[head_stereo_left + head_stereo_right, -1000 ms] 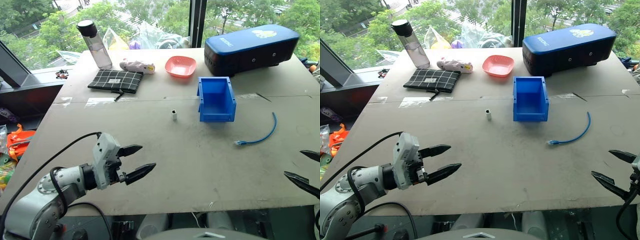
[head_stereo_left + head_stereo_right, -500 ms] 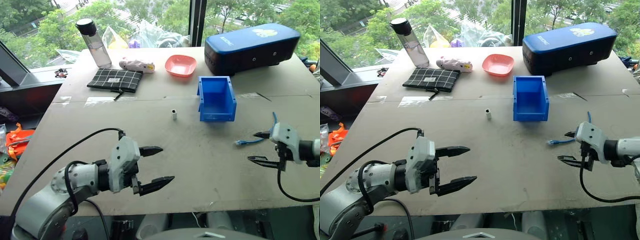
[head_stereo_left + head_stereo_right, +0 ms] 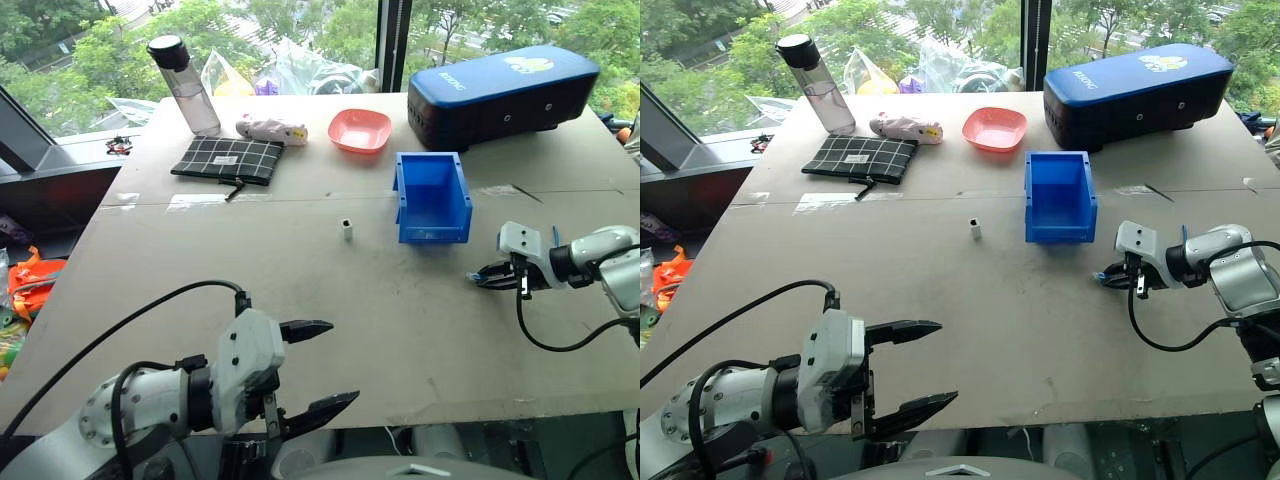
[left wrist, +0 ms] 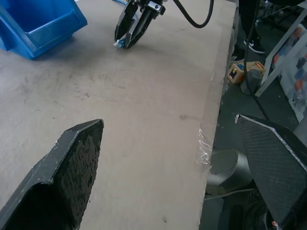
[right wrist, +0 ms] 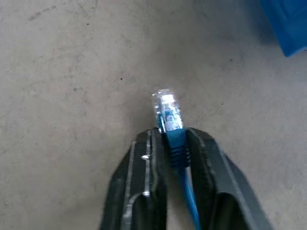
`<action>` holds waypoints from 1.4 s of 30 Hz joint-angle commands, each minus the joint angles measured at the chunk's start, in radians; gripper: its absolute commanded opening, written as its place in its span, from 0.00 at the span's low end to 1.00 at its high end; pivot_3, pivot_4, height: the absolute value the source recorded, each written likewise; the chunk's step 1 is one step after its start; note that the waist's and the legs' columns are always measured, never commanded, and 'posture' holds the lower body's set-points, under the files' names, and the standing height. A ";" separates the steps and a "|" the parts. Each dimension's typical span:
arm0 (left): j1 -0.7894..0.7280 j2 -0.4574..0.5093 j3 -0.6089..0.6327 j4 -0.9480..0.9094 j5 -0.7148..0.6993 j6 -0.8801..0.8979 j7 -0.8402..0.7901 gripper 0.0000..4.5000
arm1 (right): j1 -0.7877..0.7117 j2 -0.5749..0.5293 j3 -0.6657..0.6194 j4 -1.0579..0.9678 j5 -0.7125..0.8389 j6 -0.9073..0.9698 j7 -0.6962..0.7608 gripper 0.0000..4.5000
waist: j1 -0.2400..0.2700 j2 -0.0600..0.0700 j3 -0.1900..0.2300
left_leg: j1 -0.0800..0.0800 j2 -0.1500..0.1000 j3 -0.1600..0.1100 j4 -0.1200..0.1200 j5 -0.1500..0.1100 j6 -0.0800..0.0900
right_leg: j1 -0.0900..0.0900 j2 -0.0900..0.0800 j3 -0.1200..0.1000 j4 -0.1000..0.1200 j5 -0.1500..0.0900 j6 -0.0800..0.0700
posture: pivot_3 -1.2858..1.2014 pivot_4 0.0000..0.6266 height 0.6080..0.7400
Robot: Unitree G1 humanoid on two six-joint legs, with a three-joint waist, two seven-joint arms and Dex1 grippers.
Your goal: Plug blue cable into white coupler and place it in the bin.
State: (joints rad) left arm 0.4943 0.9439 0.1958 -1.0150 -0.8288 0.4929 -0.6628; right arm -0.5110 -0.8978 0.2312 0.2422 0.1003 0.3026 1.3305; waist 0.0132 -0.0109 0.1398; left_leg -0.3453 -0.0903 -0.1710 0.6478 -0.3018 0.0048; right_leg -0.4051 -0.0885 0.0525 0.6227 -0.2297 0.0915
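Cable pickup: R gripper (image 5: 172,158) fingers clamped on thin bright-blue network cable (image 5: 173,139) at boot behind clear plug, on table (image 3: 300,280) near blue plastic bin (image 3: 433,198).
Light, floppy cable; fragile clip, so grip boot. L gripper (image 3: 320,365) fingers apart.

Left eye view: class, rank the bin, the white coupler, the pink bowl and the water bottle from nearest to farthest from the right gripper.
From the right gripper:
1. Bin, just beyond it, leftward.
2. White coupler, mid-table.
3. Pink bowl, far side.
4. Water bottle, far left corner.
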 commanded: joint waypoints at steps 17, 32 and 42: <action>-0.054 0.088 0.001 0.010 0.107 -0.144 0.110 1.00 | -0.125 0.257 0.264 -0.239 -0.130 0.159 -0.079 0.02 | 0.003 0.002 0.001 | -0.001 0.003 0.000 0.000 -0.001 -0.002 | -0.001 0.003 -0.002 0.000 0.001 -0.001 | 0.52 0.24 0.98; -0.870 -0.238 -0.545 0.485 0.302 0.102 -0.067 1.00 | 0.516 0.177 -0.393 -0.877 0.291 0.236 -0.194 0.88 | 0.027 0.000 0.000 | -0.004 0.003 -0.003 0.001 -0.001 -0.002 | -0.002 0.003 -0.006 0.000 0.001 -0.001 | 0.52 0.24 0.98; -1.089 -0.365 -0.684 0.837 0.491 0.072 -0.226 1.00 | 1.031 0.322 -0.657 -1.191 0.323 0.166 -0.403 0.88 | -0.003 -0.001 -0.001 | 0.000 0.005 -0.002 0.002 -0.001 -0.002 | -0.001 0.006 -0.002 0.004 0.001 0.000 | 0.52 0.24 0.98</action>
State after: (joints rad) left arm -0.5830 0.5845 -0.4819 -0.1951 -0.3669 0.5953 -0.8560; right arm 0.5083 -0.5850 -0.4005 -0.8873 0.4066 0.4923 0.9654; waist 0.0106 -0.0118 0.1389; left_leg -0.3449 -0.0857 -0.1734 0.6497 -0.3031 0.0026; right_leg -0.4063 -0.0821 0.0507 0.6264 -0.2286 0.0910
